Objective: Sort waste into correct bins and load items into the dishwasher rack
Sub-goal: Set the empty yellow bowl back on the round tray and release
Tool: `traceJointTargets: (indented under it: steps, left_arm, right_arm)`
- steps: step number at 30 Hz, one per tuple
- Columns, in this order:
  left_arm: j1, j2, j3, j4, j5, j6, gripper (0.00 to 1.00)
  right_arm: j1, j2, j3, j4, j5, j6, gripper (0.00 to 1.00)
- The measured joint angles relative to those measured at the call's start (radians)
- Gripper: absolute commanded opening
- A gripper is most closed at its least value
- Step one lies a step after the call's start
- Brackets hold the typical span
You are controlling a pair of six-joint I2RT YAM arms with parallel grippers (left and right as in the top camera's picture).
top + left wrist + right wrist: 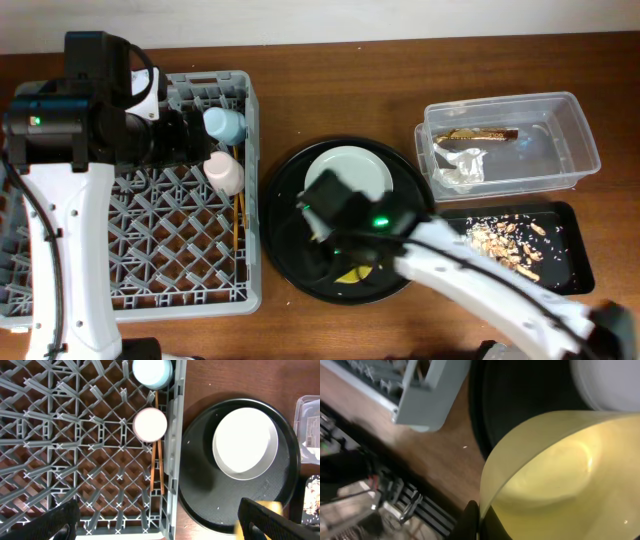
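The wooden table [330,100] holds a grey rack [251,260] at 9 o'clock and a round tray [280,200] in the centre. A clear tub [560,150] lies at 2 o'clock, a black tray [570,270] at 4 o'clock.

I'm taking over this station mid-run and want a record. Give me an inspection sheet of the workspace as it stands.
Surface: brown wooden table, no spills seen.
Job's things: blue cup, pink cup and chopsticks in rack; plate on round black tray; wrapper and tissue in clear tub; scraps in black tray.
Clutter: nothing seen.
Grippers: left gripper open above rack; right gripper shut on yellow bowl rim.
Cables: black cable along left arm.
Surroundings: white wall behind table.
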Motion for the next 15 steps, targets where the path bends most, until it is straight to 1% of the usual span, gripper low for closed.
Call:
traceJointTargets:
  steps: [2, 4, 7, 10, 11, 15]
  left_arm:
    - [0.000, 0.000, 0.000, 0.000, 0.000, 0.000, 0.99]
    - [0.000, 0.000, 0.000, 0.000, 0.000, 0.000, 0.99]
    - [0.000, 0.000, 0.000, 0.000, 0.000, 0.000, 0.99]
    - [0.000, 0.000, 0.000, 0.000, 0.000, 0.000, 0.99]
    - [0.000, 0.000, 0.000, 0.000, 0.000, 0.000, 0.99]
    - [0.000, 0.000, 0.000, 0.000, 0.000, 0.000, 0.99]
  right_arm:
    - [0.036, 0.058, -0.001, 0.021, 0.004, 0.003, 0.15]
    - [0.056, 0.109, -0.001, 0.038, 0.009, 0.004, 0.19]
    - [0.061, 0.157, -0.003, 0.054, 0.023, 0.010, 0.38]
    - [0.059, 0.158, -0.001, 0.057, 0.050, 0.002, 0.45]
    - [0.056, 0.157, 0.001, 0.042, 0.061, 0.001, 0.46]
    - [-0.001, 0.133, 0.058, -0.081, 0.139, -0.001, 0.48]
